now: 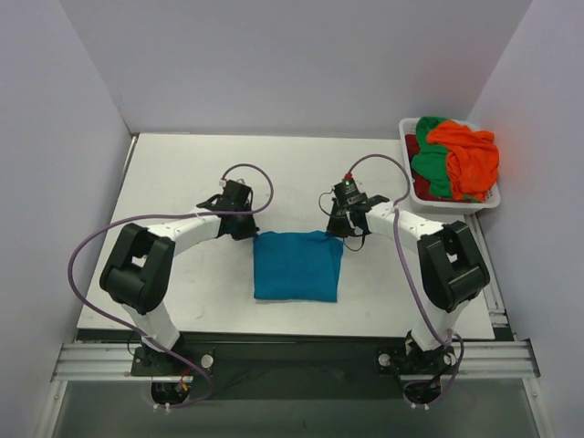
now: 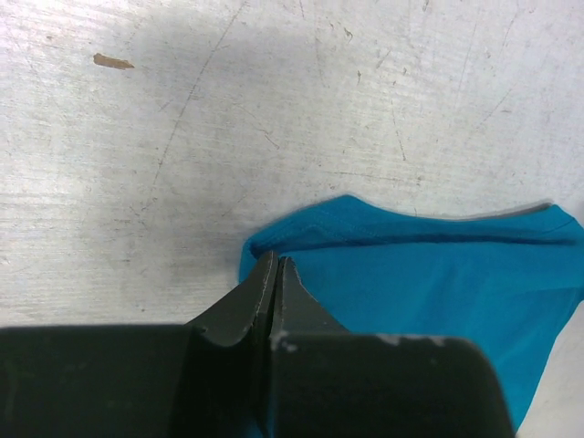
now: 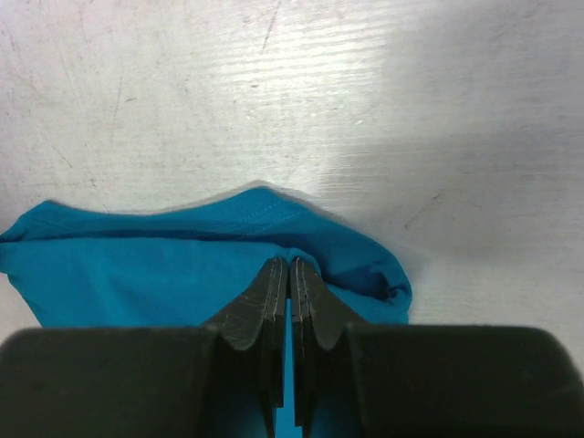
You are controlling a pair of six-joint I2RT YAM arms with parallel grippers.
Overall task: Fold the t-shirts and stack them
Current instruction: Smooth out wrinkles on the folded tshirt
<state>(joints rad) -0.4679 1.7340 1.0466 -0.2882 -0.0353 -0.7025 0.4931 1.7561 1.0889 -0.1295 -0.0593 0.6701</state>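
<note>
A teal blue t-shirt (image 1: 298,265) lies folded into a rectangle on the table between the arms. My left gripper (image 1: 245,228) is shut on its far left corner; in the left wrist view the fingers (image 2: 274,274) pinch the cloth edge (image 2: 438,265). At the far right corner my right gripper (image 1: 342,224) is shut too, and the right wrist view shows its fingers (image 3: 289,274) clamped on a fold of teal fabric (image 3: 137,265). Orange (image 1: 470,155), green (image 1: 429,164) and dark red (image 1: 412,146) t-shirts are heaped in the basket at the back right.
The white plastic basket (image 1: 447,204) stands at the table's far right corner, close to the right arm's elbow. White walls close in the table (image 1: 182,164) on three sides. A small brown fleck (image 2: 113,61) marks the surface beyond the left gripper.
</note>
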